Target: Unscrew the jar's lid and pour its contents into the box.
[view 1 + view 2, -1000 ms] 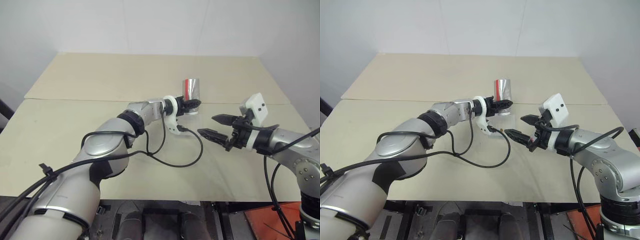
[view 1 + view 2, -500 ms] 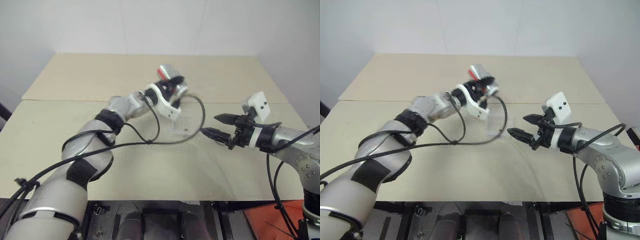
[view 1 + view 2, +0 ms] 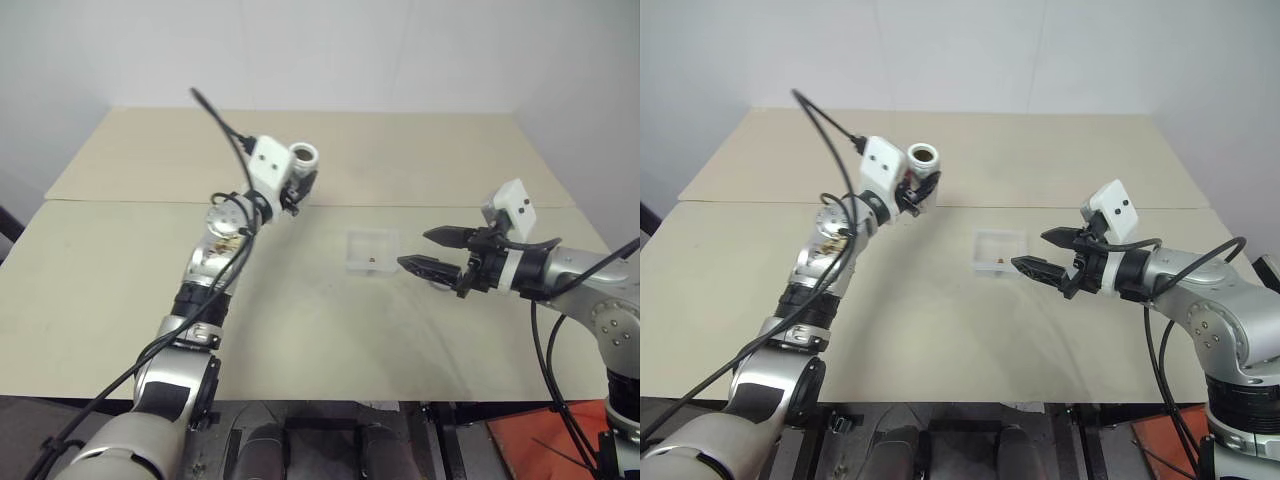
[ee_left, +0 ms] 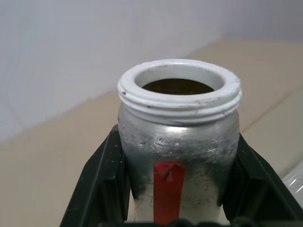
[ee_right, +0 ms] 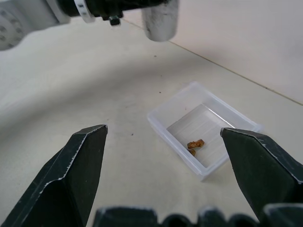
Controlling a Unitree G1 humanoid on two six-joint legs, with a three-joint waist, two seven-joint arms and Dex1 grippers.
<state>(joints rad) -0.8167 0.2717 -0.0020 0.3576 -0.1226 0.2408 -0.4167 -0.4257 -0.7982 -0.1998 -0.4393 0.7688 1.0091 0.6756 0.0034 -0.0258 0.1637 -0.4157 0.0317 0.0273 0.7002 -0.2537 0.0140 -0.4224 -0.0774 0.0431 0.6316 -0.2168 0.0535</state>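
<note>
The table now shows the box uncovered near its middle, contents inside. The left gripper, clamped on the jar, has swung it upright, leftward; pouring looks done. The right gripper hangs wide, empty.

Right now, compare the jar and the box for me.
The jar is silvery, round and red-striped; the box is clear, shallow and square. The jar is held up in the left pincer; the box lies on the table. Brown bits lie in the box. Both are open-topped.
</note>
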